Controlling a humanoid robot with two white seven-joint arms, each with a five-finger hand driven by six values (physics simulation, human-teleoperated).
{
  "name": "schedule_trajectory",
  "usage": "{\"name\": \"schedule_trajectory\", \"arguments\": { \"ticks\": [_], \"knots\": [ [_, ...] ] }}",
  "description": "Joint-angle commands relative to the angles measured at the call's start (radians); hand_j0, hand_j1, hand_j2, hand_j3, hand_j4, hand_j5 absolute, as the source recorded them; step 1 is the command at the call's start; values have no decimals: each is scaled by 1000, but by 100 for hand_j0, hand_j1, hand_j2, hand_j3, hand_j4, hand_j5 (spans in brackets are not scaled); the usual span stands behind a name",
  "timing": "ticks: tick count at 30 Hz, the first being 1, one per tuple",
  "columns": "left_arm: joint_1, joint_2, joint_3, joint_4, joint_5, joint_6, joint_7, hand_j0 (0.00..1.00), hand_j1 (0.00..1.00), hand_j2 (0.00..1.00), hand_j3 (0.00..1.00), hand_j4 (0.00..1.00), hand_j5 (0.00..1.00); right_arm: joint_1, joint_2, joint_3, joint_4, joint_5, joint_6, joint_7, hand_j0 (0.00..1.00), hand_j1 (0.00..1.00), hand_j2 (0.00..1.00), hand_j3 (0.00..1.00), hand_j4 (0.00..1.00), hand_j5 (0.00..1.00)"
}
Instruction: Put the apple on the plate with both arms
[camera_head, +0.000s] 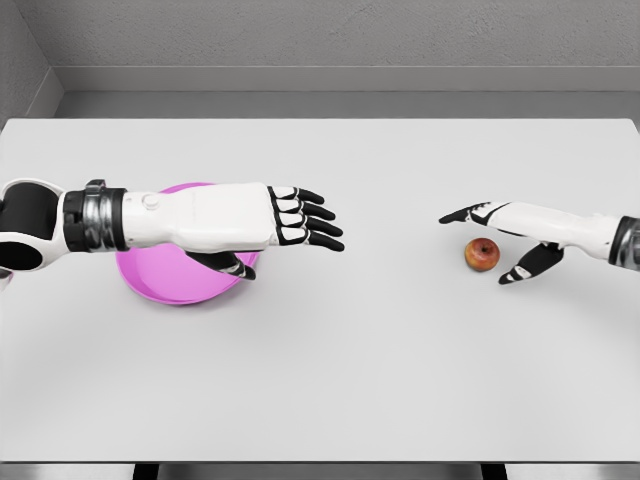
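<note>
A small red apple (482, 254) lies on the white table at the right. My right hand (490, 245) hovers around it with fingers spread, index finger beyond the apple and thumb in front of it; nothing is held. A pink plate (150, 285) sits at the left of the table, partly covered by my left hand and forearm. My left hand (305, 225) stretches out flat past the plate's right rim, fingers extended toward the middle, holding nothing.
The white table (380, 360) spans the whole view, with a grey wall behind its far edge. Between the left fingertips and the apple lies a wide stretch of bare tabletop.
</note>
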Motion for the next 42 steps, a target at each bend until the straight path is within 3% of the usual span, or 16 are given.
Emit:
{"name": "schedule_trajectory", "arguments": {
  "ticks": [1, 16, 42],
  "knots": [
    [0, 0, 0, 0, 7, 1, 1, 100, 100, 100, 100, 100, 100, 0, 8, 0, 10, -10, 3, 0, 100, 100, 100, 100, 100, 100],
    [0, -5, 0, 0, 5, 1, 1, 100, 100, 100, 100, 100, 100, -37, 19, 38, 79, 0, 3, 0, 100, 100, 100, 100, 100, 100],
    [0, -9, -12, 8, 4, 1, 1, 100, 100, 100, 100, 100, 100, -58, 28, 57, 108, 4, 3, 0, 97, 97, 97, 97, 97, 97]
  ]
}}
